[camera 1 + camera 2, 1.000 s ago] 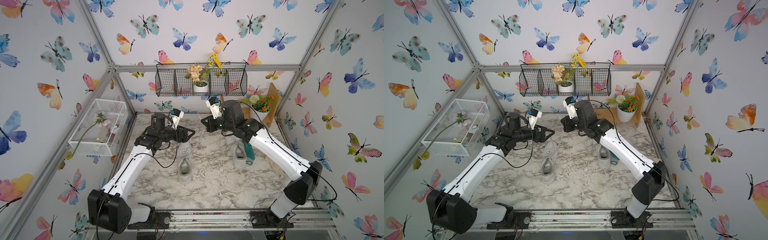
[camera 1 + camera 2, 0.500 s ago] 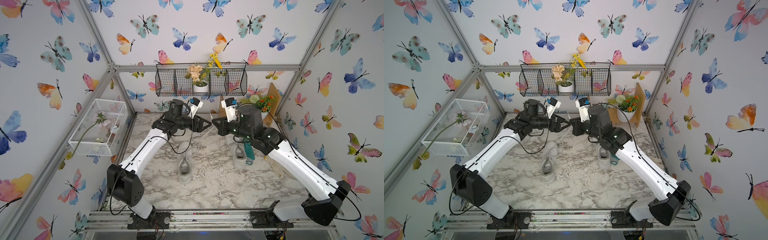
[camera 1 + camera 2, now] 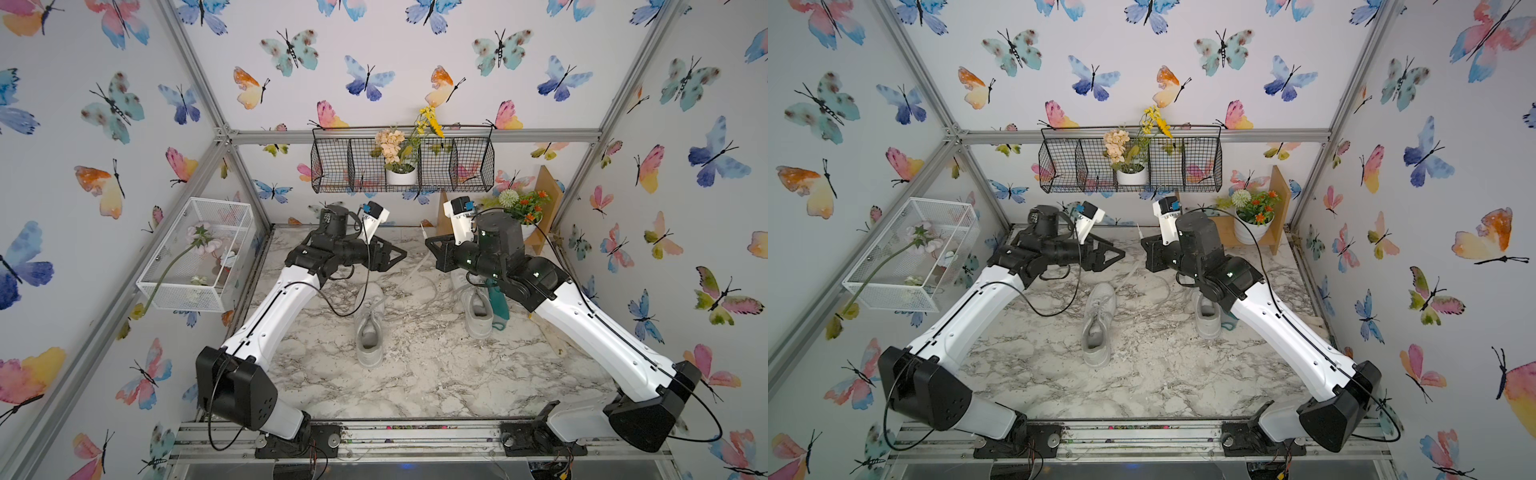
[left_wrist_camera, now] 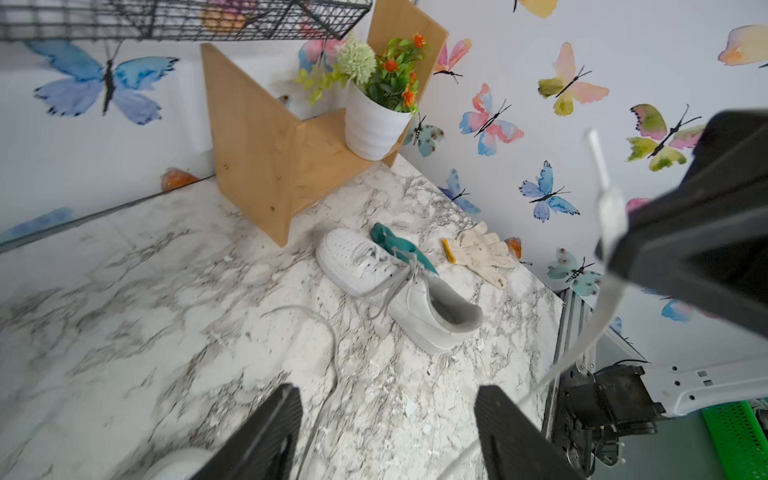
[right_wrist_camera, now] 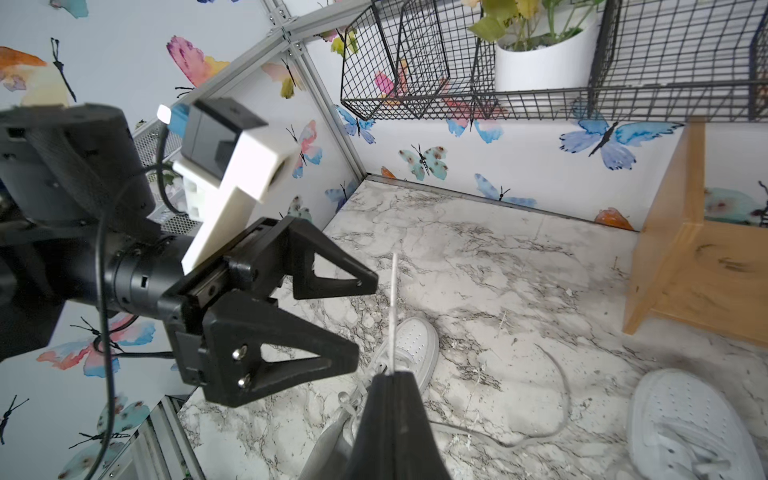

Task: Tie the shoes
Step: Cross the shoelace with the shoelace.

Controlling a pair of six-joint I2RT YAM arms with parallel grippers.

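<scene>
My right gripper pinches the lace raised off the shoe mid-way across the surface, so I should hold it taut and bring my released left gripper squarely around it before clenching.

Loose lace on tabletop between shoes, wooden stand in far corner

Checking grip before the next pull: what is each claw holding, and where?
Right claw pinches a flat white shoelace just short of its free tip; left claw open, empty.
</scene>
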